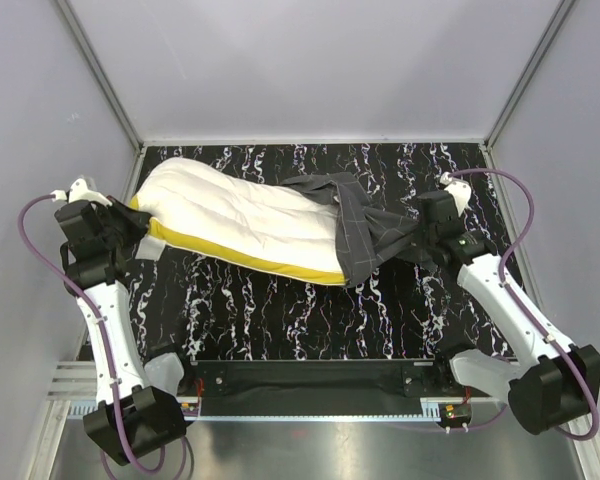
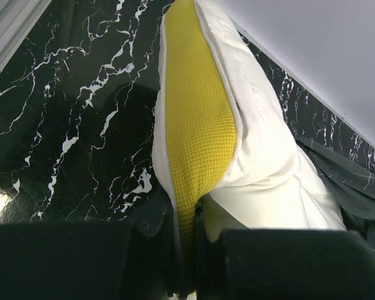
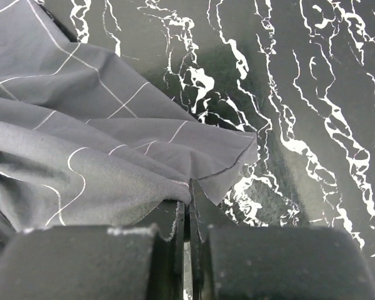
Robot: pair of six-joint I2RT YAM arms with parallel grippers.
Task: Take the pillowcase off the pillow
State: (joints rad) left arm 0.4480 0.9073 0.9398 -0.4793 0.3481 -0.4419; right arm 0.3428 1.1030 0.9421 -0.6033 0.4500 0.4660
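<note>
Clamping shut, left claw (image 2: 186,234) holds the pillow (image 2: 262,162) edge, right claw (image 3: 189,228) the pillowcase (image 3: 81,162) hem.

open tabletop (image 1: 280,320) near, pillow (image 1: 240,222) spanning middle

Cream pillow (image 1: 240,215) mostly out of pillowcase (image 1: 372,236)

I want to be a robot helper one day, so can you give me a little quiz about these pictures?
1. True or false: most of the pillow is already out of the pillowcase.
2. Which one pinches the pillow's yellow edge? A: left hand. B: right hand.
3. Fill in: the right hand is shut on the ____.
Key: 1 true; 2 A; 3 pillowcase.
</note>
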